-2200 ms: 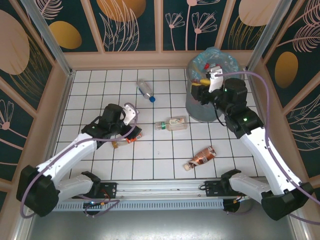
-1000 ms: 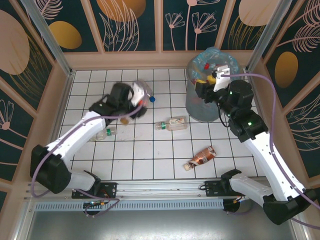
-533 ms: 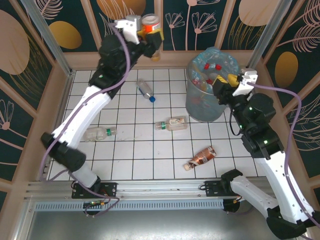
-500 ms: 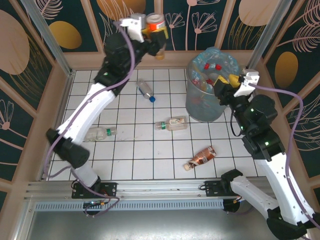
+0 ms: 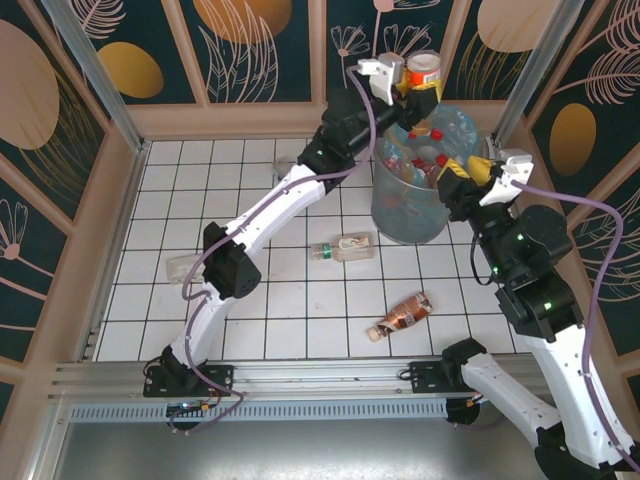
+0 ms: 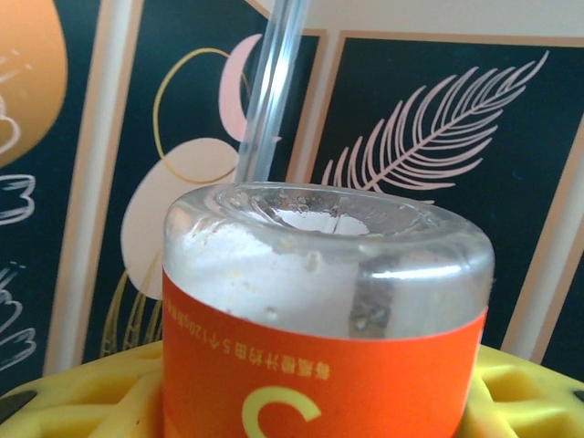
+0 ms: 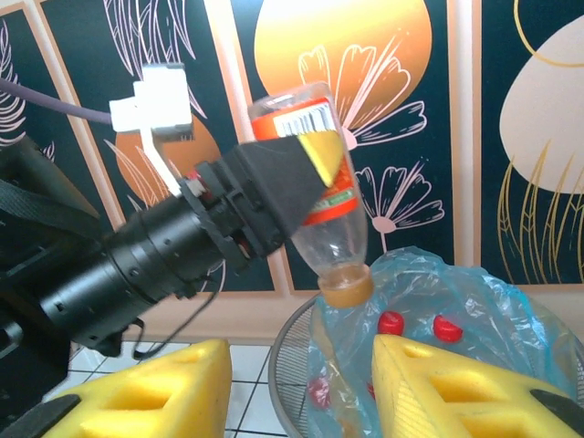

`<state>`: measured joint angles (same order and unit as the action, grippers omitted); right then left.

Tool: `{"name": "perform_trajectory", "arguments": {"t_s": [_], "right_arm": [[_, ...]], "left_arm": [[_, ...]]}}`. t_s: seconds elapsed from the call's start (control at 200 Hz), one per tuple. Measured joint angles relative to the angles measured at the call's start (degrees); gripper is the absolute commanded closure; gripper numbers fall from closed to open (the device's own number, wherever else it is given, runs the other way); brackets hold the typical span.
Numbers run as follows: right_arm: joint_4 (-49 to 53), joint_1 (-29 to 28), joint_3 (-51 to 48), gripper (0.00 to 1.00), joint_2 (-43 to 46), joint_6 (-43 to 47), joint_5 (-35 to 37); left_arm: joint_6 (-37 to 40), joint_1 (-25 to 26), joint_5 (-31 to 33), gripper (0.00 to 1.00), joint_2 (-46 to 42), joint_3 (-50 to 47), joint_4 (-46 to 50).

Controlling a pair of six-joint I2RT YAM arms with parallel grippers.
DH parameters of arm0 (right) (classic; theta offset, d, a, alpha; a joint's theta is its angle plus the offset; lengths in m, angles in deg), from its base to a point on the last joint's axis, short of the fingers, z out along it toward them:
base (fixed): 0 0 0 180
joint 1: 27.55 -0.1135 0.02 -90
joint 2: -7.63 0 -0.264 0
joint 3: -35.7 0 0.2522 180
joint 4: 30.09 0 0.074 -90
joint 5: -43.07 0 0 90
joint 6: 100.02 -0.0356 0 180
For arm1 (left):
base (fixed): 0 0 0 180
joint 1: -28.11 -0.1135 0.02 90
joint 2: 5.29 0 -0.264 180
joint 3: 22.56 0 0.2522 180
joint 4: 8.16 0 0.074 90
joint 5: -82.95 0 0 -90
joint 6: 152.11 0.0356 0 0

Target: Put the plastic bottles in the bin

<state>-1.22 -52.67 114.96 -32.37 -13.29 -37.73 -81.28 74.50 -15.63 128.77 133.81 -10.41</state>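
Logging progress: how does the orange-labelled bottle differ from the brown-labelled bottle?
The orange-labelled bottle hangs cap-down in the left tool above the bin; the brown-labelled bottle lies on the tiles. The first keeps its shape; the second is crushed. Neither is in the bin yet.

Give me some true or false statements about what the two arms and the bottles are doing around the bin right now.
1. The left gripper holds an orange-labelled bottle above the bin. True.
2. That bottle's cap points up. False: it points down at the bin.
3. The right gripper clamps a bottle. False: its fingers stand apart with nothing between them.
4. Inside the bin lie red caps. True.
5. A crushed brown bottle lies on the tiled table. True.
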Motion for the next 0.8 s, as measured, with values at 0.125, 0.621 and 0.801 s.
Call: {"name": "perform_trajectory", "arguments": {"t_s": [0.125, 0.621, 0.801], "right_arm": [[0.9, 0.0, 0.1, 0.55, 1.0, 0.2, 0.0], [3.3, 0.0, 3.0, 0.55, 0.3, 0.1, 0.2], [4.9, 0.0, 3.1, 0.55, -1.3, -0.6, 0.2]], "left_arm": [[0.1, 1.1, 0.4, 0.6, 3.3, 0.9, -2.4], [1.7, 1.3, 6.0, 0.16, 7.2, 4.1, -3.2], [2.0, 1.3, 6.2, 0.17, 4.3, 4.0, -0.1]]}}
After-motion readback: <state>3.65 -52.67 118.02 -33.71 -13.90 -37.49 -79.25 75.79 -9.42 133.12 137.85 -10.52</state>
